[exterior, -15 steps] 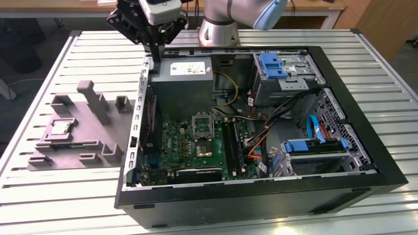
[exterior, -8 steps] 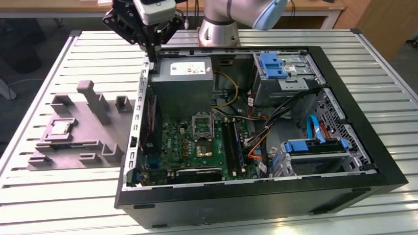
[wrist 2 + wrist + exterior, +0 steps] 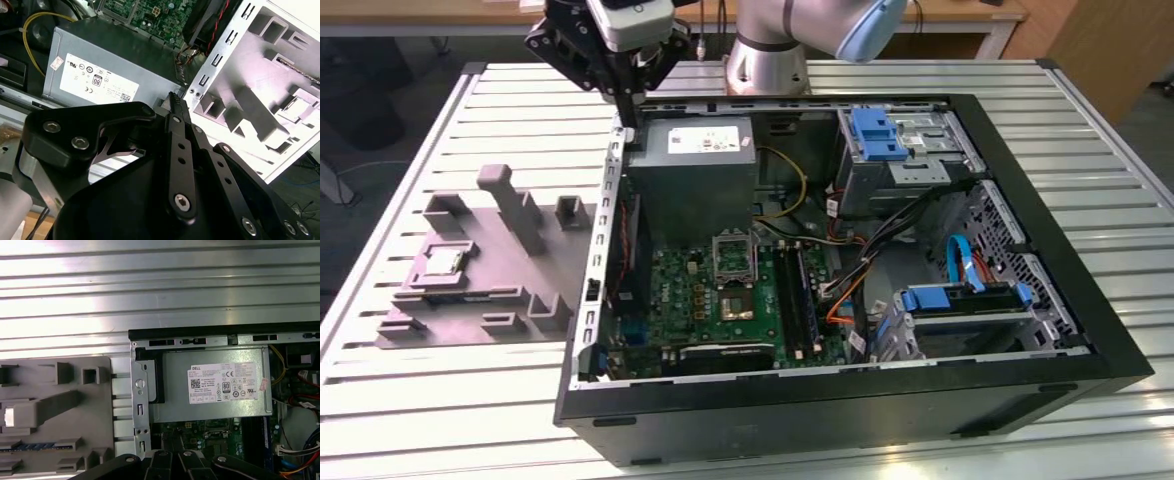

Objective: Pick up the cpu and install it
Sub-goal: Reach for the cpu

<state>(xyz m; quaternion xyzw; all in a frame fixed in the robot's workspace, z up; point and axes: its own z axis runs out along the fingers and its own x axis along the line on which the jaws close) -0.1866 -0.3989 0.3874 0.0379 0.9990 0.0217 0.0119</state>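
The cpu (image 3: 444, 262), a small pale square chip, lies in a pocket of the grey plastic fixture (image 3: 480, 300) on the exterior view's left. It shows as a bright square (image 3: 9, 417) in the first wrist view. My gripper (image 3: 630, 122) hangs above the case's far corner on that side, over the grey power supply (image 3: 694, 170). Its black fingers (image 3: 176, 107) are shut with nothing between them. They are well apart from the cpu. On the green circuit board (image 3: 707, 300) inside the case sits a metal-framed socket (image 3: 734, 255).
The open black computer case (image 3: 1067, 290) fills the middle of the slatted metal table (image 3: 454, 410). Blue-tabbed drive bays (image 3: 887, 135), cables (image 3: 881, 240) and a blue-clipped drive cage (image 3: 961, 300) crowd the exterior view's right. Tall fixture posts (image 3: 518, 205) stand beside the case wall.
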